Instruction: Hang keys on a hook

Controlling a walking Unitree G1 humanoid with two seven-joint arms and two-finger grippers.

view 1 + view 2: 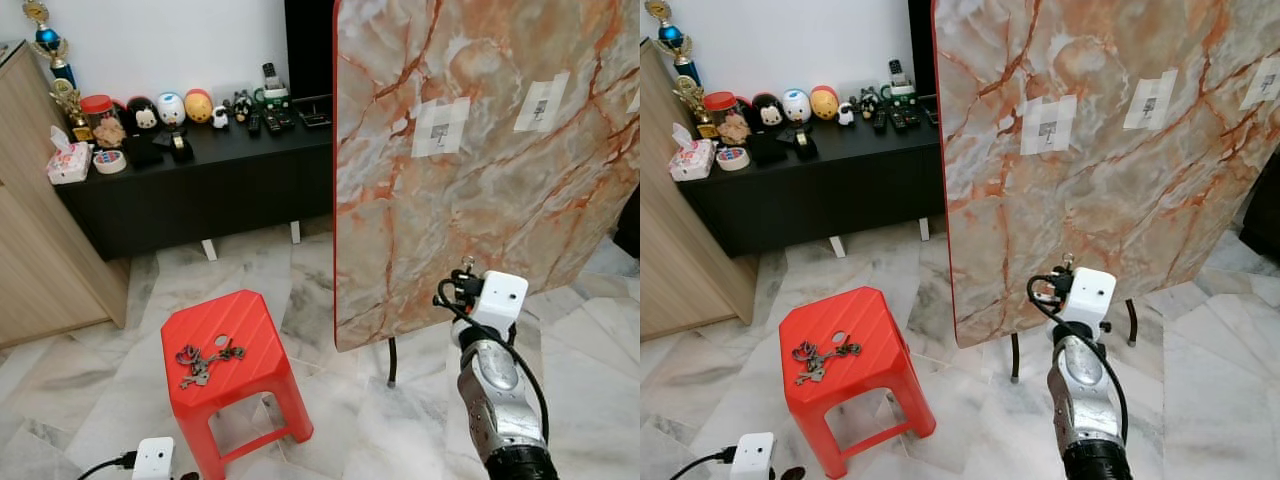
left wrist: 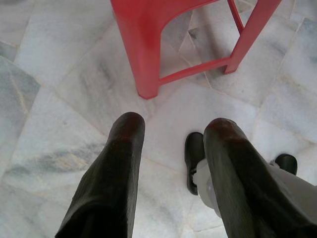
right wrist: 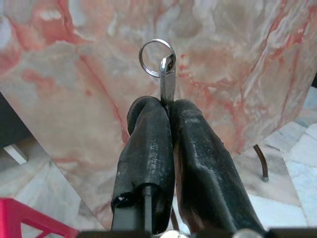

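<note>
Pinching a key (image 3: 168, 82) between its two black fingers (image 3: 148, 148), the right gripper (image 3: 166, 106) was raised in front of the marble board (image 1: 480, 180), fingers pressed together on the key's blade with the silver ring (image 3: 157, 58) sticking out past the fingertips toward the board. Above the gripper and well apart from it, three small hooks on white patches (image 1: 441, 128) (image 1: 541, 103) sat on the board face, one more or less straight above and two off to its right. The silver right arm (image 1: 495, 400) ran up from the bottom edge, white wrist box at its top. To the gripper's left and lower, a red stool (image 1: 235, 350) stood on the marble floor (image 1: 90, 400) with a bunch of keys (image 1: 205, 362) lying on its seat. The left gripper (image 2: 173, 129) hung well above the floor just beside the stool's legs, fingers apart, nothing between them, a robot foot visible beyond. Far behind the stool, a black cabinet (image 1: 200, 190) against the wall carried toys, remotes, a tissue box (image 1: 68, 162) and trophies.
</note>
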